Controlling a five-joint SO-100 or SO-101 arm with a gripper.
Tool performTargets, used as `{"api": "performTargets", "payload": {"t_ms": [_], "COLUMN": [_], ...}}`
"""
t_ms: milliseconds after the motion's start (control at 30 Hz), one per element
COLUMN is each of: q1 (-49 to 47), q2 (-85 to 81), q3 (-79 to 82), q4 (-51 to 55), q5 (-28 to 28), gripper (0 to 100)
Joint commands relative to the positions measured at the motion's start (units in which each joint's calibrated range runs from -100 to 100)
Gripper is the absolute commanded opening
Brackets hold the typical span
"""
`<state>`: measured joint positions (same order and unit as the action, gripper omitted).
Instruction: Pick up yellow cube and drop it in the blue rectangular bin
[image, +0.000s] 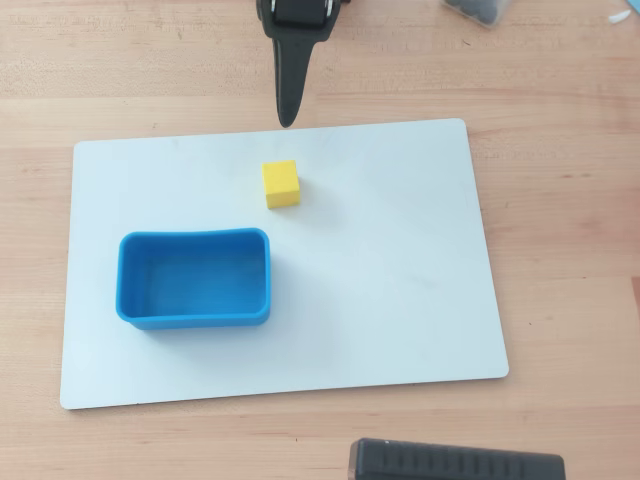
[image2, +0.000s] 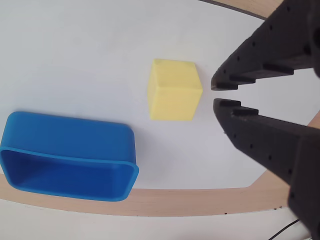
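Sitting on a white board (image: 400, 300) laid flat on the wooden desk (image: 560, 200): blue rectangular bin (image: 194, 278) toward the board's left edge, open side up. Yellow cube (image: 281, 184) near the board's far edge, just off the bin's far right corner, not touching it. Claw (image2: 214, 94) in wrist view hangs right of the cube, tips nearly together, gripping nothing.

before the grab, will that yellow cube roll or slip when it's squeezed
The yellow cube sits flat on a face on the white board, so it probably won't roll. Its matte, plain faces likely grip well. It looks small and probably light, so a nudge from the end effector could slide it.
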<state>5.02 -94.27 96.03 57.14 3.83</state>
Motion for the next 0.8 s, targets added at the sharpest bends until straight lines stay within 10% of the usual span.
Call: {"api": "performTargets", "payload": {"t_ms": [0,767], "q1": [1.7,2.1], "q2": [-2.0,32.7], "q3": [0.2,-29.5], "q4": [-0.7,-0.7], "q5": [-0.5,1.4], "gripper": [0,0]}}
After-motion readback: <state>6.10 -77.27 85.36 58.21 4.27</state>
